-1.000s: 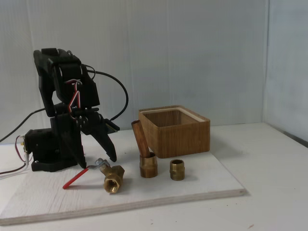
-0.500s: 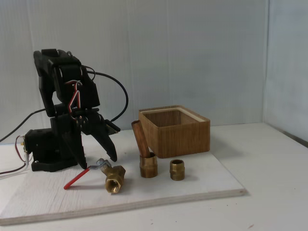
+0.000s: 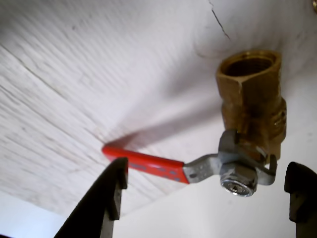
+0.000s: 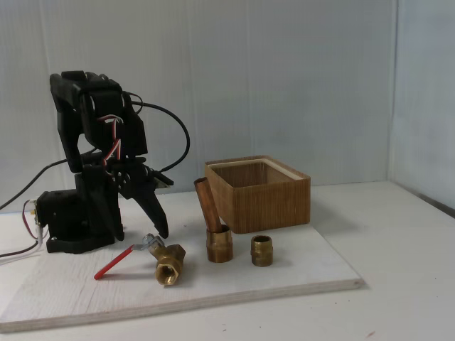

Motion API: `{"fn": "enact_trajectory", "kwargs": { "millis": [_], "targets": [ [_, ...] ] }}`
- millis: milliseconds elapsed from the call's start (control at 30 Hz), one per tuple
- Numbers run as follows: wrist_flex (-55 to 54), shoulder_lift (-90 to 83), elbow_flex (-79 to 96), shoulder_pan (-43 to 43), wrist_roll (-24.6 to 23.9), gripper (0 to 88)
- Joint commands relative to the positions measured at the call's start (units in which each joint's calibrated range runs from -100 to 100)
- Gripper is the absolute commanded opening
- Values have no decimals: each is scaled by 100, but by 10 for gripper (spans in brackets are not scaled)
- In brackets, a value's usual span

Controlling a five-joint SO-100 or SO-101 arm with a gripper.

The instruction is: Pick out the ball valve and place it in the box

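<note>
The gripper (image 3: 205, 198) is standing spread wide and empty, hanging just above the ball valve (image 3: 247, 129), its two dark fingers straddling the silvery stem and the near end of the red lever. The valve is lying on the pale board (image 4: 284, 273), well apart from the box (image 4: 259, 193), beside the brass fitting with the copper stub (image 4: 217, 234). Solid brass, it is probably heavy, stiff and smooth; the body looks surer than the thin lever. The arm is folding down from its base.

Black arm folded back over its base at the fixed view's left, forearm angled down, gripper (image 4: 146, 217) pointing downward, jaws spread wide apart, nothing held between fingers (image 3: 101, 198)
</note>
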Motion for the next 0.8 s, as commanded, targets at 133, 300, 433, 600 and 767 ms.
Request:
{"fn": "enact_trajectory", "kwargs": {
  "millis": [133,300,433,600,767],
  "targets": [
    [-503,-45,-182,-106,-341,340],
    [-813,31,-173,-209,-403,340],
    [-839,31,-164,-216,-403,340],
    [-994,31,79,-371,-403,340],
    [-1467,31,476,-452,-403,340]
  ]
}}
